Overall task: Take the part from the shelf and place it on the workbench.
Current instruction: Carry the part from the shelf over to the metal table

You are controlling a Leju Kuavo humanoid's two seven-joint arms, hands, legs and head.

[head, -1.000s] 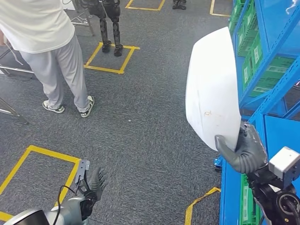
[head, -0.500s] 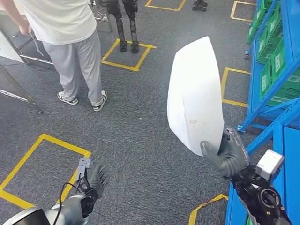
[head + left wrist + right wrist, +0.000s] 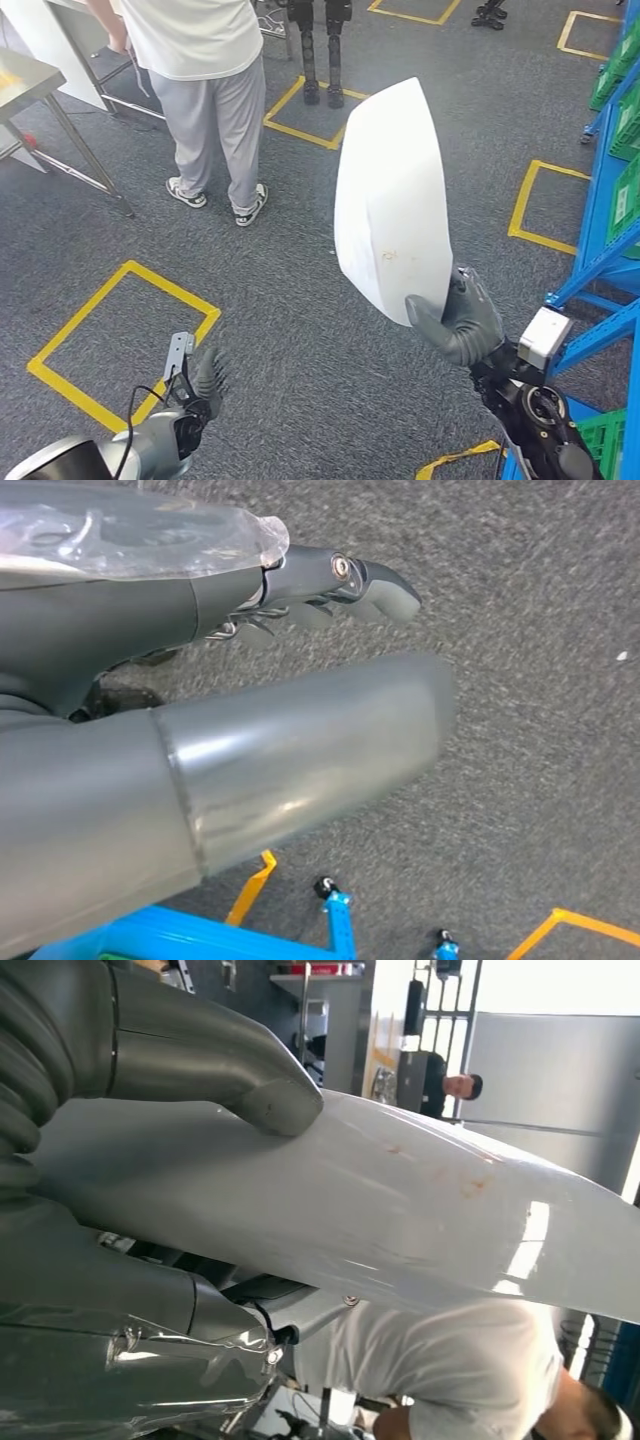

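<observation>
A large white curved shell part (image 3: pixel 392 200) stands upright in mid-air, gripped at its lower edge by my right hand (image 3: pixel 459 318). The right wrist view shows the thumb (image 3: pixel 226 1060) pressed on the part's white surface (image 3: pixel 423 1220), with the fingers under it. My left hand (image 3: pixel 204 385) hangs low at the lower left with nothing in it, its fingers close together and slightly curled; the left wrist view has them (image 3: pixel 340 580) above grey carpet. The workbench (image 3: pixel 23 85) shows at the far upper left, a metal table with slanted legs.
A person in a white shirt and grey trousers (image 3: pixel 215 100) stands beside the workbench. Blue shelving (image 3: pixel 611 230) with green bins runs along the right edge. Yellow floor squares (image 3: pixel 124 340) mark the grey carpet. Legs of another robot (image 3: pixel 321 50) stand at the top.
The whole scene has slid to the right as the camera turns left, away from the shelf. The workbench has come into view. The right hand still holds the white part.
</observation>
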